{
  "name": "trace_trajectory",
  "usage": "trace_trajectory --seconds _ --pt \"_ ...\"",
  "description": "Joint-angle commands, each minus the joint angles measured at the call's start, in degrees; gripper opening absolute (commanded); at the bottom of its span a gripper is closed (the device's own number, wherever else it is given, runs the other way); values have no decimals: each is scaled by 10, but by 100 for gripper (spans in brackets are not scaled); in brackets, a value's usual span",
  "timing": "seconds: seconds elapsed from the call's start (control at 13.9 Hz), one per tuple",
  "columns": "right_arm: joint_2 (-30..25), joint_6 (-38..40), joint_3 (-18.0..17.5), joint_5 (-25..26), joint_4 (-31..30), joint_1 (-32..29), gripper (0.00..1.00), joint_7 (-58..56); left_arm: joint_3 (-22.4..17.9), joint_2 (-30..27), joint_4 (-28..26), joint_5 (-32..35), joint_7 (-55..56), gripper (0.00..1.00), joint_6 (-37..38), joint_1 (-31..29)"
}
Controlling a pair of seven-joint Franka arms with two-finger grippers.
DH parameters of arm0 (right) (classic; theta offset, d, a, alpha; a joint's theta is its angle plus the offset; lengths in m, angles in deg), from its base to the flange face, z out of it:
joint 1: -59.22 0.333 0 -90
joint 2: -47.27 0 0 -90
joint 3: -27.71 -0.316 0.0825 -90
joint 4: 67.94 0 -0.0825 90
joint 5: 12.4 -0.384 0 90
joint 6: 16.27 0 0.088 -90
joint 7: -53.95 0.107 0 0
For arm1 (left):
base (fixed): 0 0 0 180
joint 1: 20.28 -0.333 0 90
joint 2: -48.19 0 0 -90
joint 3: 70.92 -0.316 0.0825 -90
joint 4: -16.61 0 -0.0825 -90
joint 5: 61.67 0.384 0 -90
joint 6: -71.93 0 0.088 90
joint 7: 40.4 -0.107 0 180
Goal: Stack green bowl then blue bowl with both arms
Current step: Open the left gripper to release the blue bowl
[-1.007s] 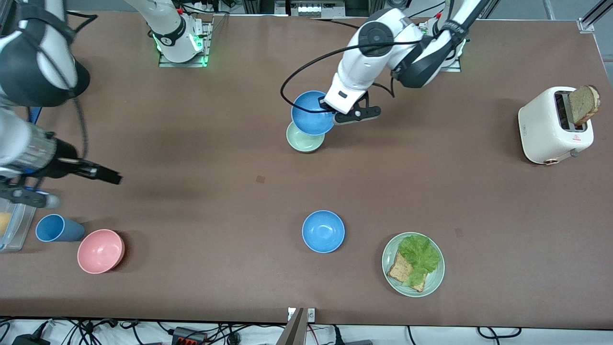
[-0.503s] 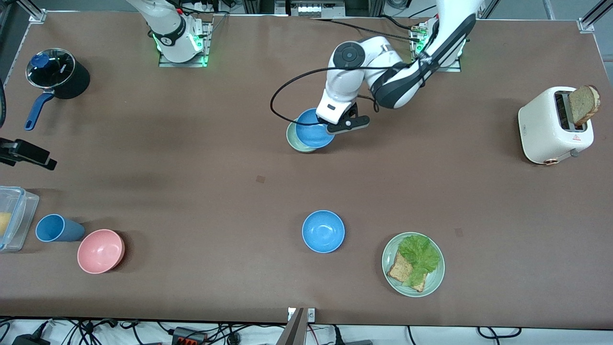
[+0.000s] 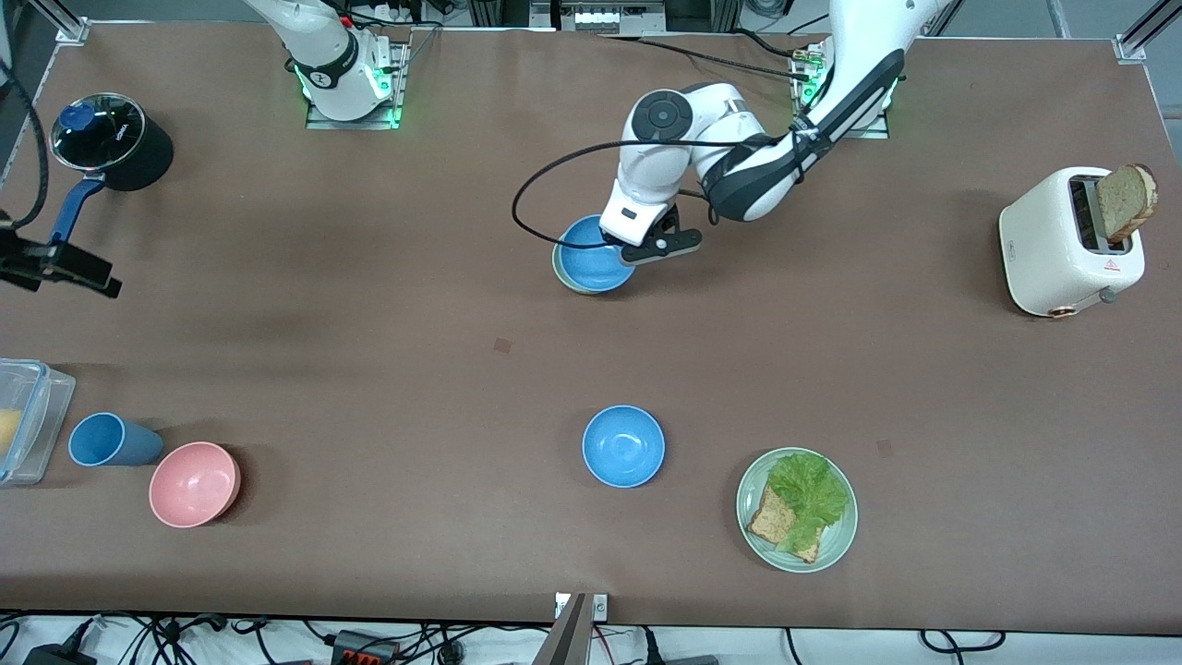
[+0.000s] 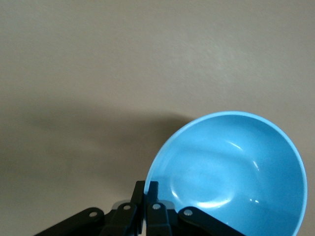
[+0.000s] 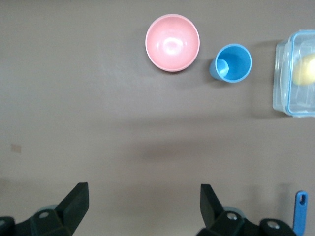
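Note:
The blue bowl (image 3: 591, 265) is held a little above the green bowl (image 3: 558, 266), of which only a thin sage rim shows around it. They are in the table's middle, nearer the robots' bases. My left gripper (image 3: 628, 249) is shut on the blue bowl's rim; in the left wrist view its fingers (image 4: 146, 189) pinch the rim of the blue bowl (image 4: 231, 172). My right gripper (image 3: 92, 275) is open and empty, up at the right arm's end of the table; its spread shows in the right wrist view (image 5: 144, 196).
A second blue bowl (image 3: 623, 446) and a plate with lettuce and bread (image 3: 836, 545) lie nearer the camera. A pink bowl (image 3: 195, 483), blue cup (image 3: 106, 441), plastic container (image 3: 23, 416) and pot (image 3: 111, 139) are at the right arm's end; a toaster (image 3: 1071, 240) at the left arm's end.
My left gripper is lowering the blue bowl down toward the green bowl. My right arm has drawn back toward its end of the table.

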Motion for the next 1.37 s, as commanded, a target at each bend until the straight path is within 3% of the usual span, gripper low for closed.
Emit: trace_trajectory --seconds 0.0,0.22,0.43,0.93,1.01,1.15,1.29 --pt "-82 -37 -1 12 -112 6 100 -6 -3 16 17 19 24 1 4 25" --pt "-113 -54 -1 10 -154 4 100 -1 -8 21 17 20 25 9 5 31" --pt "-110 -46 -1 12 -146 8 100 -8 -8 15 18 20 18 37 8 12" --pt "-104 -43 -1 8 -132 13 100 0 10 -19 42 18 -22 45 29 -57" --pt "-103 -43 -1 7 -132 14 100 1 20 -22 43 14 -37 53 35 -81" --pt "-96 -43 -1 7 -132 15 100 -3 67 -19 43 12 -87 58 42 -159" --pt "-96 -43 -1 7 -132 17 100 -5 102 -18 49 12 -188 70 92 -222"
